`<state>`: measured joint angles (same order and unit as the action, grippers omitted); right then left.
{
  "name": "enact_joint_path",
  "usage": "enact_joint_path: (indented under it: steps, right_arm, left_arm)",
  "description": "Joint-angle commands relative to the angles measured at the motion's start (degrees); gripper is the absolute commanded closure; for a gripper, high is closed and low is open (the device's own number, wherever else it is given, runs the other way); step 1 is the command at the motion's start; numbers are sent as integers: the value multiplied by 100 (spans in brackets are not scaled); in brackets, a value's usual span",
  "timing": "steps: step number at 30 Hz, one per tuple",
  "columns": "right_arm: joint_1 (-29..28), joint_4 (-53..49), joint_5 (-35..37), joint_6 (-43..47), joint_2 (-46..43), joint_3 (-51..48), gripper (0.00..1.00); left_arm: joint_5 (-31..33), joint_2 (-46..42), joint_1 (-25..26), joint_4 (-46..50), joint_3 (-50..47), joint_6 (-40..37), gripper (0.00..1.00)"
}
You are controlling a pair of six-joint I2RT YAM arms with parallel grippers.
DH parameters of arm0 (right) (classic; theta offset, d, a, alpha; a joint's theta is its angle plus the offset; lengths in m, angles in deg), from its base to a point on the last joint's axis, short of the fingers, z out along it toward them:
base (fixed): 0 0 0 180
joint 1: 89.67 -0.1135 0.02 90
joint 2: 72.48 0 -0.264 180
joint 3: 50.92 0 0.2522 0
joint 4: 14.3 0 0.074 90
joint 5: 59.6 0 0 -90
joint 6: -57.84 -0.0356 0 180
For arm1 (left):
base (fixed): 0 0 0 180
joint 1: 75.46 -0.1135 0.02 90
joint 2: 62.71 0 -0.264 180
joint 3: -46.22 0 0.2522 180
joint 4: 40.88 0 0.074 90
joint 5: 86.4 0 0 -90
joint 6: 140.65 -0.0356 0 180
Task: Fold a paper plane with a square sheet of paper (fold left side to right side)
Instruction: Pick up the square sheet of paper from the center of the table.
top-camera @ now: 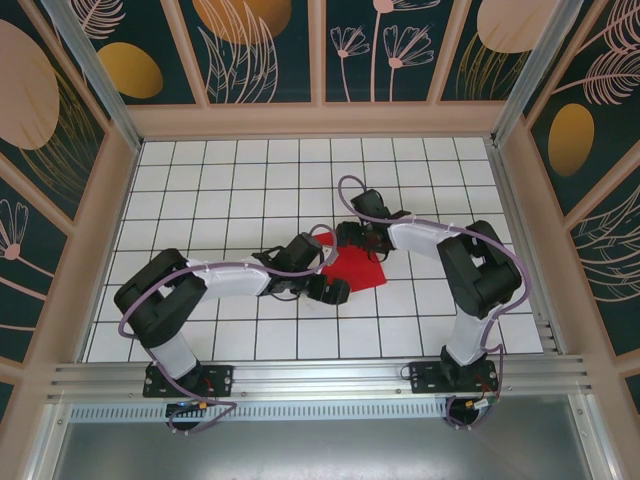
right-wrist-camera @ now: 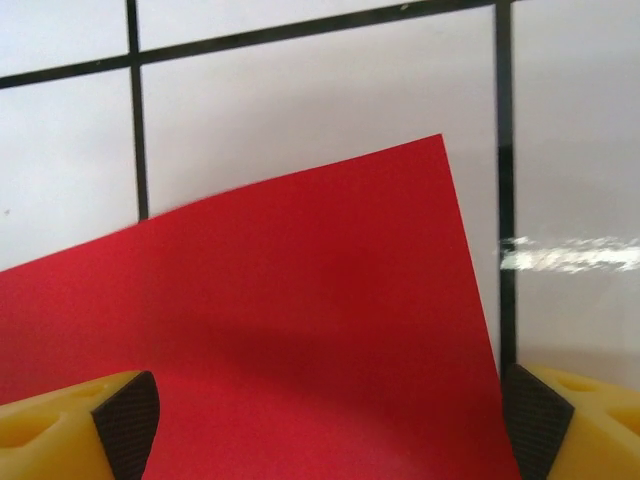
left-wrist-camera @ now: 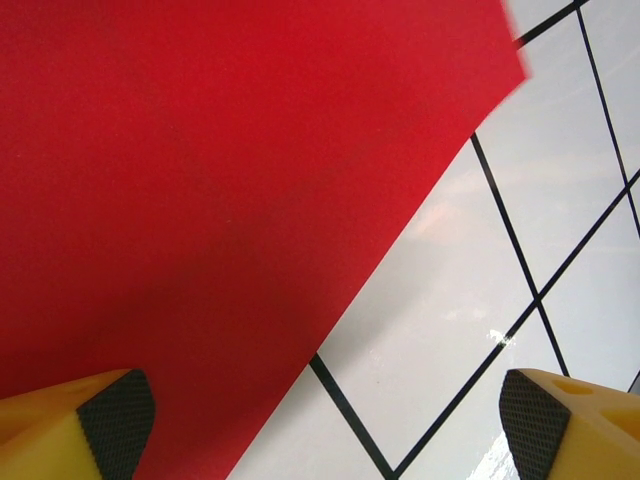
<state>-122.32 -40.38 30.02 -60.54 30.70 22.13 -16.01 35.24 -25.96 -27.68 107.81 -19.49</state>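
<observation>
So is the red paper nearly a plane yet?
Not yet. Done: nothing that I can see; the square sheet of paper lies on the white tiles with no crease showing. In hand: the left hand and right hand are both open over its edges. Left: the left-to-right fold and every fold after.

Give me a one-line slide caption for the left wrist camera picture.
Left jaws spread wide, one pad over the bright red square paper sheet, the other over the white gridded table.
</observation>
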Motion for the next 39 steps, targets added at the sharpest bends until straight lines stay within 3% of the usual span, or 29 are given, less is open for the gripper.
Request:
enact_joint_path:
  steps: [1,6,11,16,21,33,39]
  right_arm:
    - [-296,-354,-526,-1,4,-2,9]
    - [-380,-457,-510,34,-47,41,10]
    - [-361,-509,-533,128,-94,62,23]
    - [-231,-350,-784,200,-247,-76,45]
    - [47,224,-1444,202,-670,-468,65]
    - [1226,2410,-3979,46,-2507,-1977,70]
    - [1635,2744,-4894,-103,-3832,-2064,71]
  left_arm:
    - [213,386,-10,124,-48,9,8]
    - [221,418,-12,113,-29,-4,8]
    - [272,307,-8,117,-53,-22,8]
    - [372,60,-10,145,-70,-30,7]
    - [573,-806,-96,280,-140,-92,5]
    - [-508,-2670,-1471,-651,-913,612,1]
    - [-1191,-3193,-1652,-1552,-802,1020,2]
